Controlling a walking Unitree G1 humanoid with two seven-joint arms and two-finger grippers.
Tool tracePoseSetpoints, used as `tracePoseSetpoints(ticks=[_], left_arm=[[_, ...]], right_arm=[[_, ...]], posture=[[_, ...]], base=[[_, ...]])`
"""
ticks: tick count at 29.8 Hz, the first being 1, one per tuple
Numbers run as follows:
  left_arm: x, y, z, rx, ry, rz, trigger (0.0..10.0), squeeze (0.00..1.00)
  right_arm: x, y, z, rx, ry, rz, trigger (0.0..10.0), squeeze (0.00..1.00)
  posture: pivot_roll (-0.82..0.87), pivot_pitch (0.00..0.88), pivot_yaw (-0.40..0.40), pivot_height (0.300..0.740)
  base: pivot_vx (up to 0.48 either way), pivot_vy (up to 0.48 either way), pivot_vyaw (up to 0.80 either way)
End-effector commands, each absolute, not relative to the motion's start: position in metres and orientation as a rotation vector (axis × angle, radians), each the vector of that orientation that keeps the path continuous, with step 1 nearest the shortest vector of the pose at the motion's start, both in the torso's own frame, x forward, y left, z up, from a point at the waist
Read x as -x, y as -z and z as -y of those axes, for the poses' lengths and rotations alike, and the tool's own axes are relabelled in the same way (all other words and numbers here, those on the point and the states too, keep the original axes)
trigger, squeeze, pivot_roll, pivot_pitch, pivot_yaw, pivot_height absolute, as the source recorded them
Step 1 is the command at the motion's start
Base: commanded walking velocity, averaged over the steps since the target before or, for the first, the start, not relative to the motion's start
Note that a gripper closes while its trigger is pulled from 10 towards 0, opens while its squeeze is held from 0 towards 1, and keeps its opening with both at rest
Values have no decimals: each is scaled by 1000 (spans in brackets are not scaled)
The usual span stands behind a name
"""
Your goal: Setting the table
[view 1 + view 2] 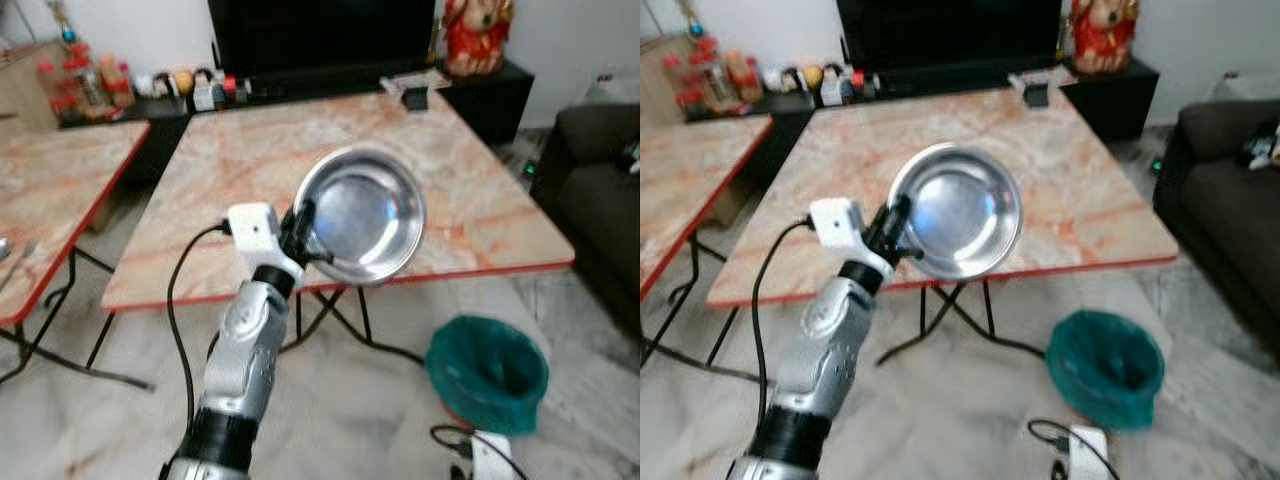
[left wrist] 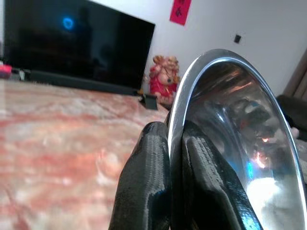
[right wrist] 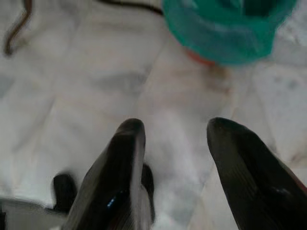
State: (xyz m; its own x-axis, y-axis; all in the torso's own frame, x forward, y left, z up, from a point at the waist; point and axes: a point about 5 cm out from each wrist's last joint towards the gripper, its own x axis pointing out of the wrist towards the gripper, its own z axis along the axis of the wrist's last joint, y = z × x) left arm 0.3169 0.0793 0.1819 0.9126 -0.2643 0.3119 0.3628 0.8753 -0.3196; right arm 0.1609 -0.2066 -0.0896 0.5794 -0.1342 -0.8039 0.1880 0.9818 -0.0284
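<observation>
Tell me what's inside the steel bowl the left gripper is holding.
Nothing: the steel bowl, pinched by its rim in the left gripper, shows a bare shiny inside with reflections. It hangs tilted over the near edge of the marble table, hiding that patch of tabletop.

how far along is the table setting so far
Early. Nothing looks laid yet: the near part of the table is bare. In hand: the left gripper is shut on the rim of a steel bowl, held tilted over the near edge. Left: set the bowl down. The right gripper hangs open above the floor.
</observation>
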Motion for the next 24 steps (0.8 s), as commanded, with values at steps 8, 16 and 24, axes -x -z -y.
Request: tracePoseSetpoints(ticks=[8,16,24], left_arm=[[-317,-185,-95,363,277,283,10000,0],[-317,-185,-99,367,271,275,10000,0],[-312,-173,-100,406,280,191,10000,0]], right_arm=[[-172,87,188,-94,150,-904,10000,0],[-172,87,186,-90,144,-906,10000,0],[-171,89,183,-90,138,-915,10000,0]], posture=[[45,0,53,740],[52,0,54,740],[59,0,64,740]], base=[[480,0,0],[461,0,0],[0,0,0]])
